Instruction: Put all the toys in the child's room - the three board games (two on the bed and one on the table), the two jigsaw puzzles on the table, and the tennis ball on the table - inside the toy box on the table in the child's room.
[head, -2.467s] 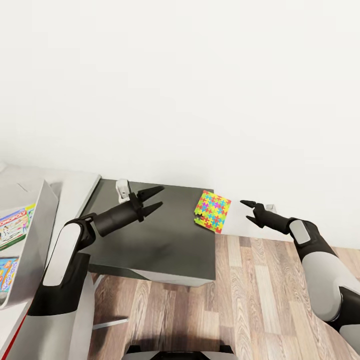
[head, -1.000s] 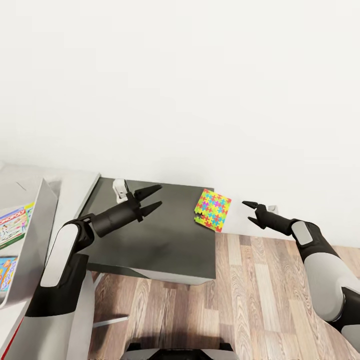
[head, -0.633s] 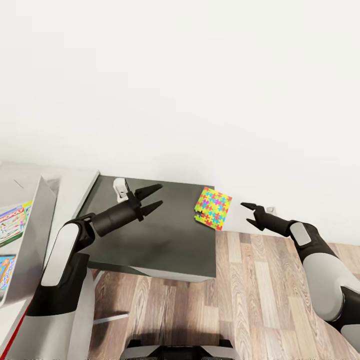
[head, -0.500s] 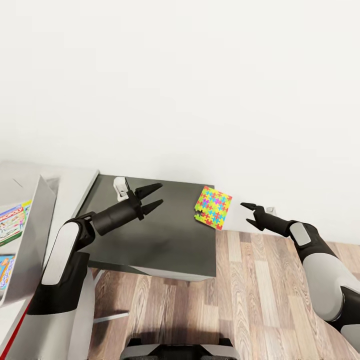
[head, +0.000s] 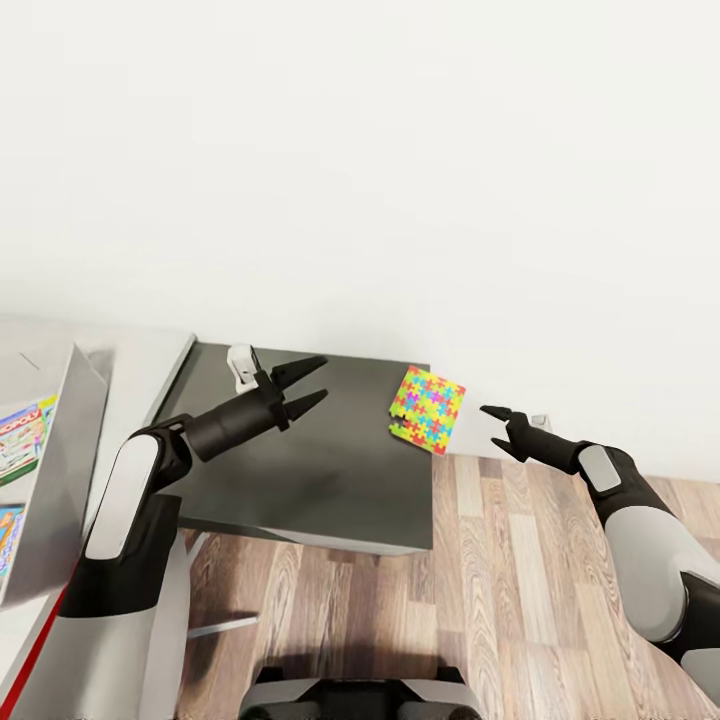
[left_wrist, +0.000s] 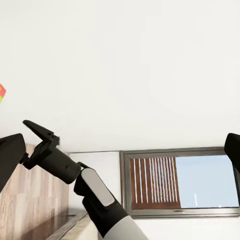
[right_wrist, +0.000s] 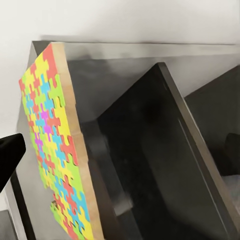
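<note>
The right tool (head: 497, 427) hangs in the air over the wood-plank floor (head: 520, 600), its 2 fingers spread and holding nothing. Its tips point toward the jigsaw puzzle (head: 428, 409), near it but clearly apart. The puzzle sits at the far right corner of the dark grey panel (head: 310, 470), just beside the white wall (head: 400, 180); whether it lies flat or tilts up cannot be told from the head view. In the right wrist view the puzzle (right_wrist: 59, 150) shows its coloured interlocking face and a tan edge, against the dark panel (right_wrist: 165, 165).

The left tool (head: 303, 385) is held above the far part of the same dark panel, fingers parted and empty, pointing toward the puzzle but well apart from it. A small white fitting (head: 240, 366) stands just behind the tool, near the wall. In the left wrist view the right arm (left_wrist: 75, 175) appears in front of the white wall, with a window (left_wrist: 180, 182) beyond it.

To the left, the pale counter (head: 140, 360) carries the light grey toy box (head: 60, 470). 2 board game boxes (head: 20, 440) are visible inside it.
</note>
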